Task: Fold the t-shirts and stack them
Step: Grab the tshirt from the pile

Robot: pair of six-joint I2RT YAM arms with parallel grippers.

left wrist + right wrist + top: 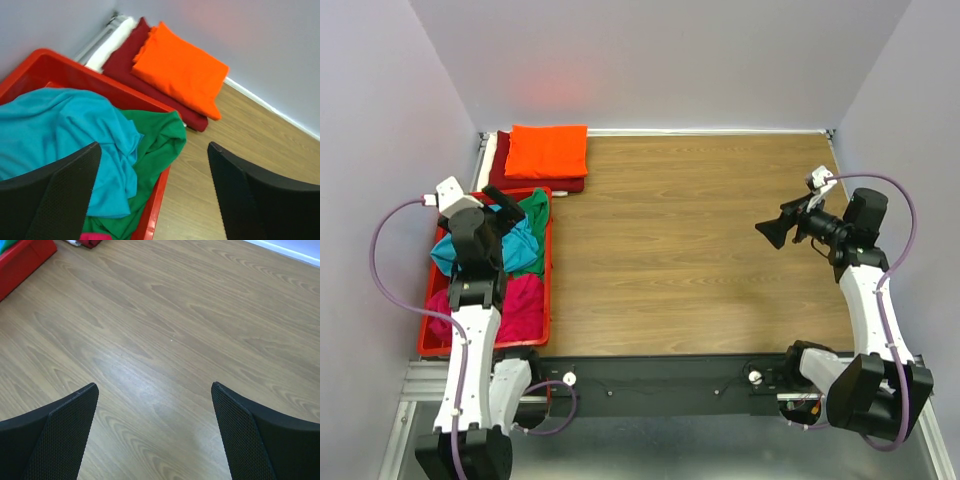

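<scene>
Evidently pre-grasp: left gripper (153,150) spread wide above turquoise t-shirt (60,125) heaped in red crate (35,62), poised to pick; right gripper (155,387) wide over counter (165,315), likely awaiting handoff.

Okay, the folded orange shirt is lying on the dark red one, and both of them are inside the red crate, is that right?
Not quite. The orange shirt does lie on the dark red shirt, but both sit on the table just beyond the red crate, not inside it. The left wrist view shows this clearly.
</scene>
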